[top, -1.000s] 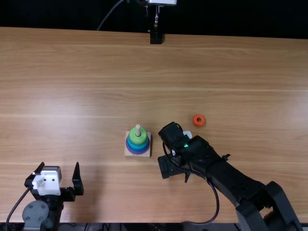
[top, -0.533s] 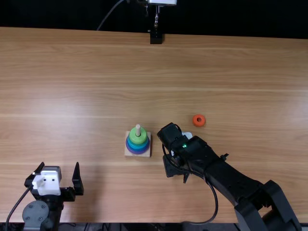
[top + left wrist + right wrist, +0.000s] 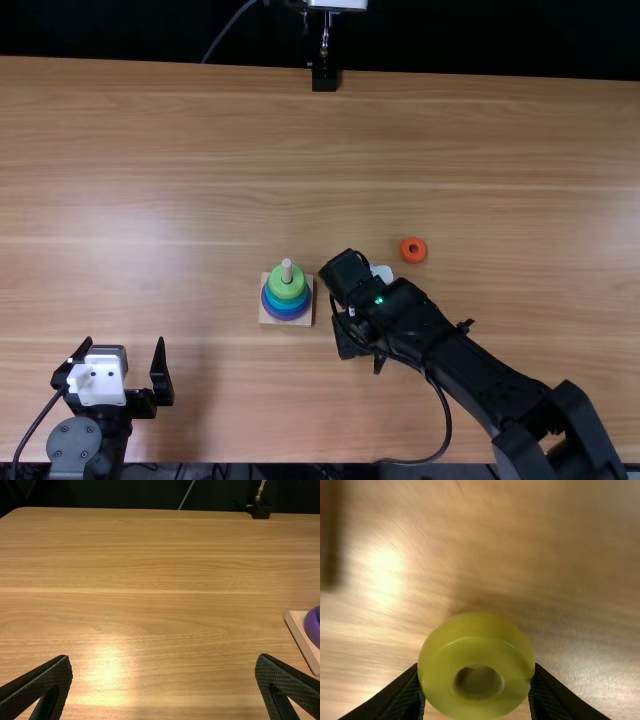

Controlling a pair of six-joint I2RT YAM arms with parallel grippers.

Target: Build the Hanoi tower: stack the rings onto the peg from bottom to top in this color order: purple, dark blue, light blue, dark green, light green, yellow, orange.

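Gripping yellow ring [image 3: 476, 652] w/ R end effector [image 3: 350, 335]; L end effector [image 3: 124, 342] released, fingers apart.

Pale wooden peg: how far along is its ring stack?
Looks done up to the round light green ring on top, with the purple ring lowest. The right gripper holds the thick yellow ring. Remaining: seat that, then the small round orange ring lying on the brown wooden table.

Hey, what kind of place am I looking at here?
Probably a robotics lab or test bench: two black robot arms, one holding a yellow ring, share a wooden table with a small stacking toy.
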